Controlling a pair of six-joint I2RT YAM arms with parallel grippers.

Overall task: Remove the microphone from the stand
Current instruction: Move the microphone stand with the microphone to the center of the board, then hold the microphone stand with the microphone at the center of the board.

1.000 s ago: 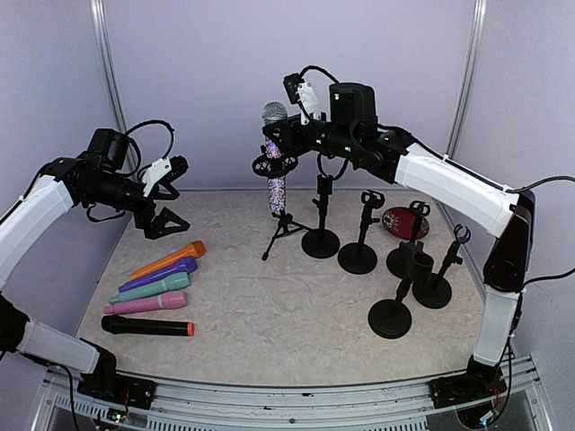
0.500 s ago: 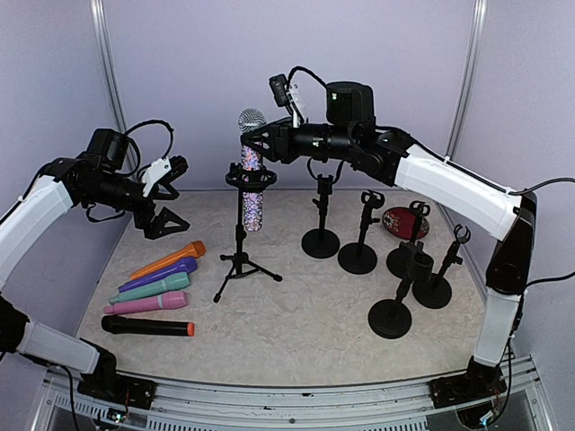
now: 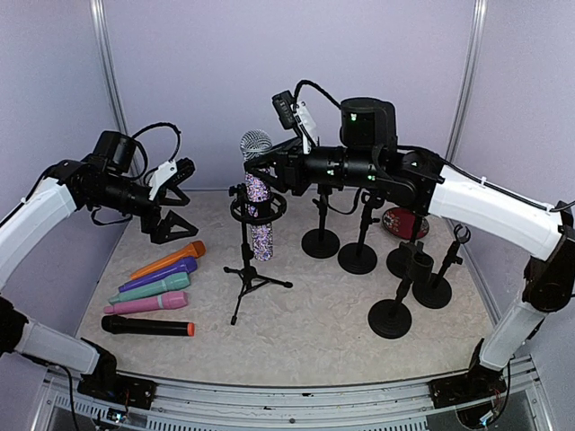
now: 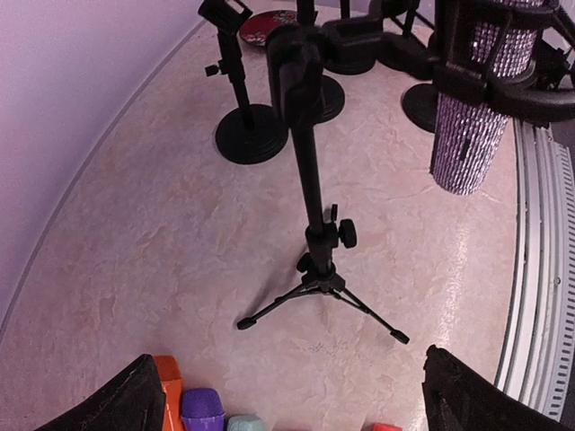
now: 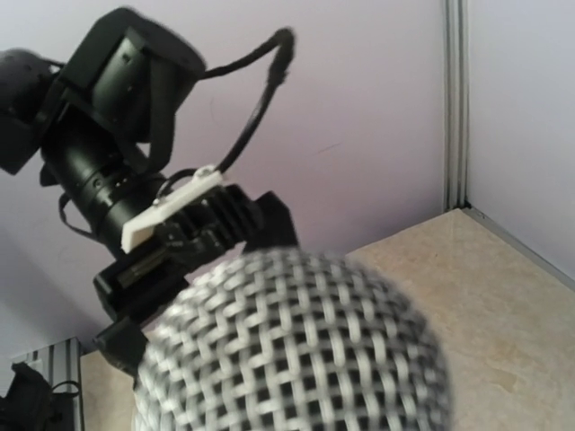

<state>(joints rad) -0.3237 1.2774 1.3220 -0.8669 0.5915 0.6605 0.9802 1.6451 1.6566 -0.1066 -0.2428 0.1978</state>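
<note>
A microphone (image 3: 258, 193) with a silver mesh head and a glittery body sits upright in the ring clip of a black tripod stand (image 3: 250, 269) at the table's middle left. My right gripper (image 3: 269, 168) reaches in from the right and is shut on the microphone just under its head. In the right wrist view the mesh head (image 5: 287, 350) fills the bottom and hides my fingers. My left gripper (image 3: 168, 212) is open and empty, left of the stand. The left wrist view shows the stand (image 4: 314, 180) and the glittery body (image 4: 467, 117) ahead of the open left gripper (image 4: 296, 404).
Several coloured microphones (image 3: 162, 278) and a black one (image 3: 148, 327) lie in a row at the front left. Several round-base stands (image 3: 359, 256) stand at the right, with a red disc (image 3: 404, 220) behind them. Purple walls enclose the table.
My right arm has carried the microphone and its tripod stand from the back centre to the left and nearer the front. My left gripper has barely shifted.
</note>
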